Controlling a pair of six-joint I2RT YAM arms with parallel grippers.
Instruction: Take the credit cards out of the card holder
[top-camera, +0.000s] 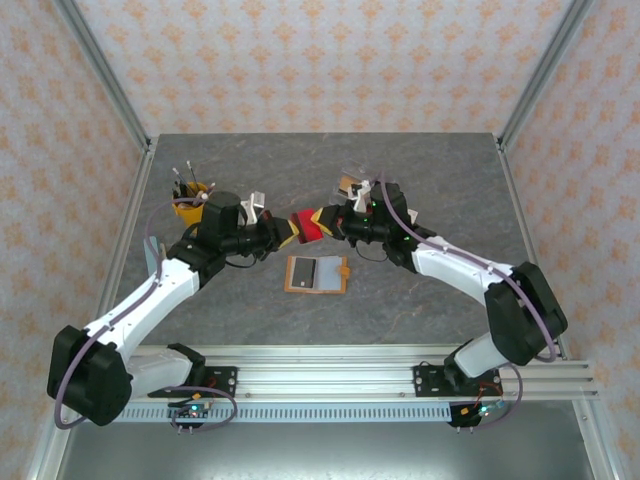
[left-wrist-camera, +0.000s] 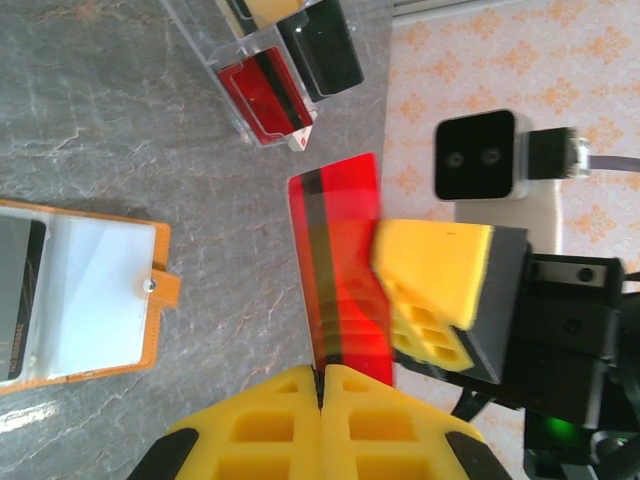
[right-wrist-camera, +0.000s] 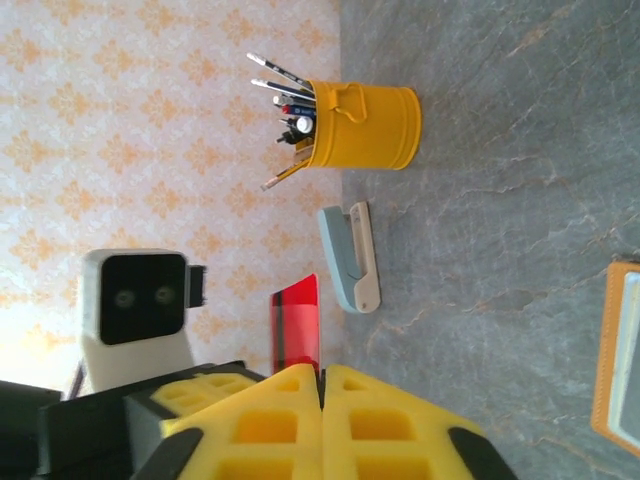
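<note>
Arm hardware: white links, black joints, yellow fingers.
Left arm and right arm: white shell links between bulky black joint housings, lilac cable looped outside. Left gripper and right gripper: yellow fingers moulded with rectangular recesses, on black bodies. Wrist camera: white block, black twin-lens face. Green indicator light on the right wrist body.

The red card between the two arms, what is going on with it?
The left gripper and the right gripper are both shut on the red card, holding it in the air between them, likely a handover. The card holder lies open on the table, with a dark card in one pocket.
</note>
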